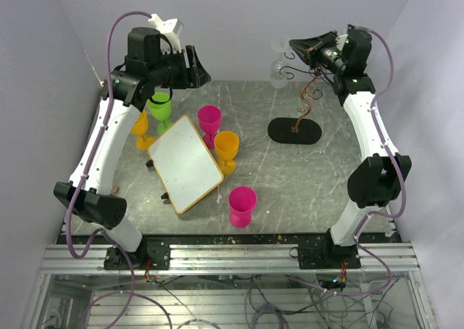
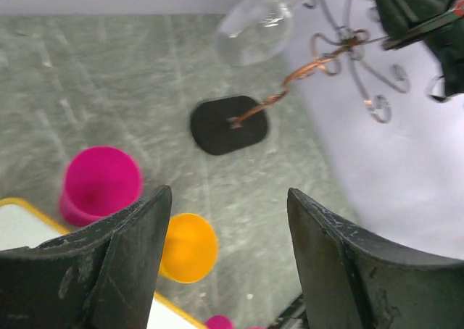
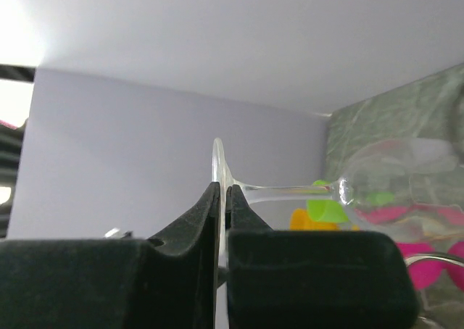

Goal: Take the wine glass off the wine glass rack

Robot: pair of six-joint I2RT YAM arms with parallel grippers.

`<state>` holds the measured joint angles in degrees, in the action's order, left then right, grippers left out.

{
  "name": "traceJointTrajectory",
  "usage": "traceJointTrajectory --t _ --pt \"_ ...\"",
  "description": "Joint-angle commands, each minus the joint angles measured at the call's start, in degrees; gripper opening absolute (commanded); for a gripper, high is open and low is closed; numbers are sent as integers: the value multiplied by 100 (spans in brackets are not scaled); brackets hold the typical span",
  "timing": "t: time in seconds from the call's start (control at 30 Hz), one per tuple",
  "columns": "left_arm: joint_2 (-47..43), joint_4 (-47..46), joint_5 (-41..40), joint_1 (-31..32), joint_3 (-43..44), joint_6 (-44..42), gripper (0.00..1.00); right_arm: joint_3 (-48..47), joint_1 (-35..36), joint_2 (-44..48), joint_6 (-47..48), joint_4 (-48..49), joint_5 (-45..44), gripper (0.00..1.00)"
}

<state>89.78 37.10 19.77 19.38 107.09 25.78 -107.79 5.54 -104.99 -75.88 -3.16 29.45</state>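
A clear wine glass lies sideways in the right wrist view, its stem level and its bowl to the right. My right gripper is shut on the thin edge of its foot. From above, the right gripper is high at the top of the wine glass rack, and the glass shows faintly to its left. Whether the foot still sits in a rack arm I cannot tell. The left wrist view shows the glass bowl, the curled wire arms and the black oval base. My left gripper is open and empty, raised at the far left.
A white board with a yellow frame lies tilted on the table. Around it stand a green goblet, two orange goblets and two pink ones. Walls close in on both sides and the back.
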Motion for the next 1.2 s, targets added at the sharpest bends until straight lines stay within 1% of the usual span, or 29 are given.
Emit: traceJointTrajectory --t 0.0,0.1,0.17,0.23,0.3,0.37,0.43,0.53,0.67,0.77,0.87,0.97,1.07,1.13,1.17 --pt "-607 -2824 1263 -435 -1079 1824 75 -347 253 81 -795 1100 397 0" --pt "-623 -4892 1957 -719 -1924 3386 74 12 395 385 -1527 1994 463 0" --pt "-495 -6068 2198 -779 -2268 4266 73 246 465 588 -2045 2539 484 0" --pt "-389 -6929 2209 -786 -2536 4887 73 497 540 773 -2575 3138 479 0" --pt "-319 -7517 2102 -786 -2803 5321 73 766 620 929 -3085 3802 451 0" --pt "-291 -7871 1987 -794 -2955 5560 72 1002 704 1059 -3549 4232 401 0" --pt "-275 -7946 1909 -789 -3030 5636 72 1212 791 1191 -3792 4501 350 0" --pt "-197 -7970 1952 -778 -3019 5722 72 1370 868 1298 -4008 4789 276 0" --pt "-62 -8496 2061 -696 -3064 6113 72 1492 957 1307 -4277 5129 217 0" --pt "42 -8742 2197 -549 -2932 6244 70 1550 1012 1240 -4442 5278 219 0" --pt "128 -9318 2198 -425 -2918 6624 68 1676 1054 1202 -4547 5403 208 0" --pt "199 -9651 2232 -325 -2883 6872 62 1870 1059 1242 -4579 5566 114 0" --pt "185 -9972 2196 -295 -2944 7068 53 2077 1054 1404 -4313 5426 78 0" --pt "172 -10171 2168 -275 -2957 7156 44 2324 1054 1570 -4112 5291 78 0" --pt "165 -10214 2163 -254 -2952 7203 37 2475 1054 1659 -4040 5271 75 0"
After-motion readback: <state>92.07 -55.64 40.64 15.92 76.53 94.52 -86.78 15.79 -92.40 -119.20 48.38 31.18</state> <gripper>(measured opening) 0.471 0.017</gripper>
